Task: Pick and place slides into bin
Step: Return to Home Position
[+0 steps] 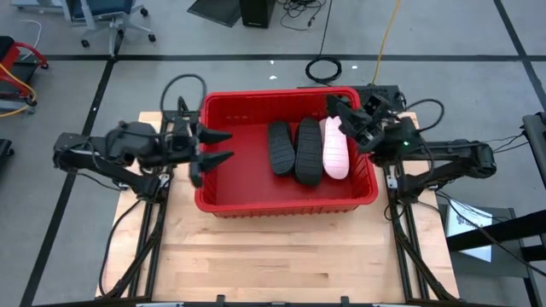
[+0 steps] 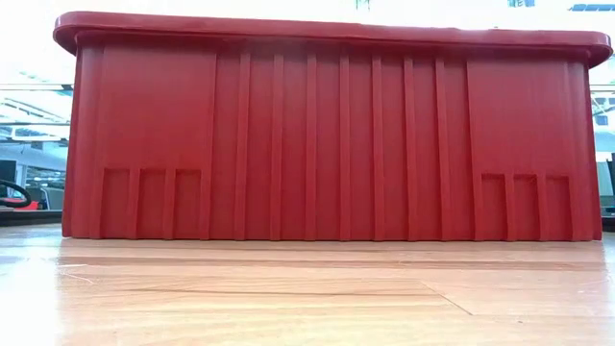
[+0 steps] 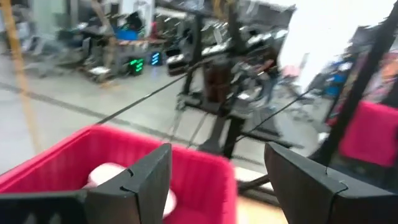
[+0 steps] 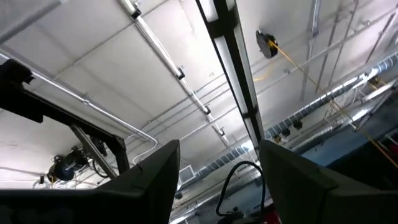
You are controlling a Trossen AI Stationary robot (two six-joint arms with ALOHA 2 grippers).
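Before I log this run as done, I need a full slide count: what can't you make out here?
High view: the bin shows two black slides and one pink slide on top; anything stacked beneath is hidden.
Low view: the bin's wall fills the picture, hiding its contents.
Left wrist view: blurred; the left hand covers part of a pale shape in the bin.
Right wrist view: the right hand faces the ceiling; no table shows.
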